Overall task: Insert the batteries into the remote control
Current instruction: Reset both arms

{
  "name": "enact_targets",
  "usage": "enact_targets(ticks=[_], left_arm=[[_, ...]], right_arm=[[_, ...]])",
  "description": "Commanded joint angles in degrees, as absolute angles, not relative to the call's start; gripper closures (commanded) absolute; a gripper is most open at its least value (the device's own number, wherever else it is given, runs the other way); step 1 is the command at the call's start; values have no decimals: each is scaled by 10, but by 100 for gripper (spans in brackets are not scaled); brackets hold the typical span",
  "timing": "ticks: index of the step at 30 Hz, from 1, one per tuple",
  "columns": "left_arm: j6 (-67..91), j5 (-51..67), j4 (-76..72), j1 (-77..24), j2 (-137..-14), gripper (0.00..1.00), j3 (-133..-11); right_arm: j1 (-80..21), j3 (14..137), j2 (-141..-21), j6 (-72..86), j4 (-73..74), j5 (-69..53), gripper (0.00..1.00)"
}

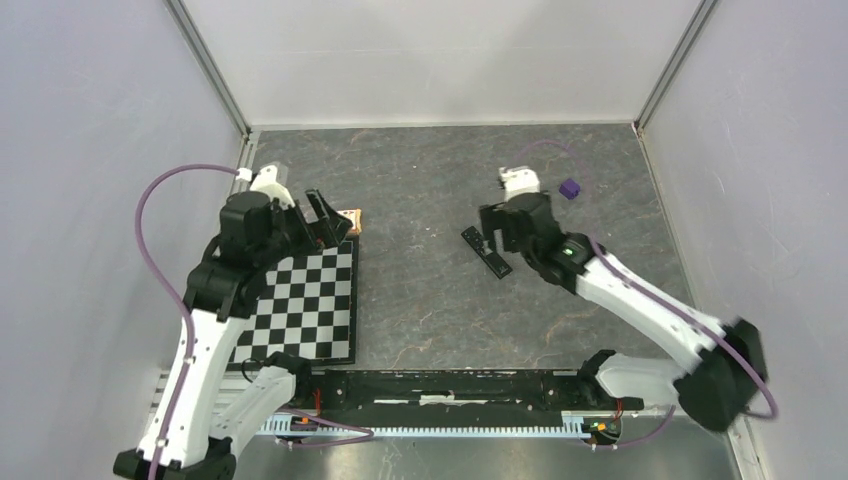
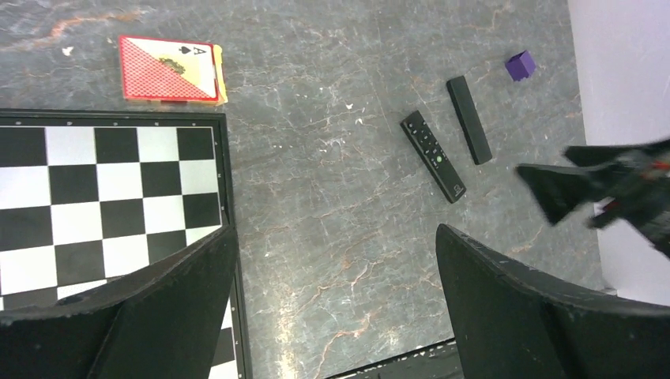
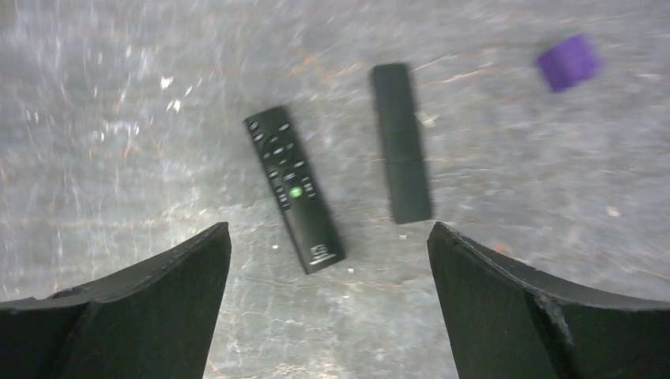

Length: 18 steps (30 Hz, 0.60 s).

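Facedown, remote control (image 3: 401, 142) — untouched (cover (image 3: 411, 191) on)

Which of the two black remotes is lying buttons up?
The keyed remote, the one farther from the purple cube: rows of keys and a green button show. The plain-backed remote beside it shows only a matte back.

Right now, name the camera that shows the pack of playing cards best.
Left wrist: the pack of playing cards lies whole and sharp, ace of spades readable, just past the chessboard's edge. Top external shows only a small reddish bit beside the left gripper. Right wrist misses it.
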<state>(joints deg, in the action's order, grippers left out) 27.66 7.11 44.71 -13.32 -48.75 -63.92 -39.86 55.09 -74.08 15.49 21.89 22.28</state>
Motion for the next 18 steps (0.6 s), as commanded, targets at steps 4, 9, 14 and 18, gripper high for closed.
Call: enact_targets(ticks=[4,9,14,18], left_arm=[[257,6,499,-134,-381,0,-652],[234,-42,536,-134,-313,0,-696],[223,-56,574,-134,-288,0,-733],[218,-55,588,-134,-283,0,-748]], right_arm=[[-391,485,-486,201,231,470,2],[-391,493,-347,186,256,575,2],[-391,500,-259,147,245,631,2],[-391,507,-227,139,243,664,2]])
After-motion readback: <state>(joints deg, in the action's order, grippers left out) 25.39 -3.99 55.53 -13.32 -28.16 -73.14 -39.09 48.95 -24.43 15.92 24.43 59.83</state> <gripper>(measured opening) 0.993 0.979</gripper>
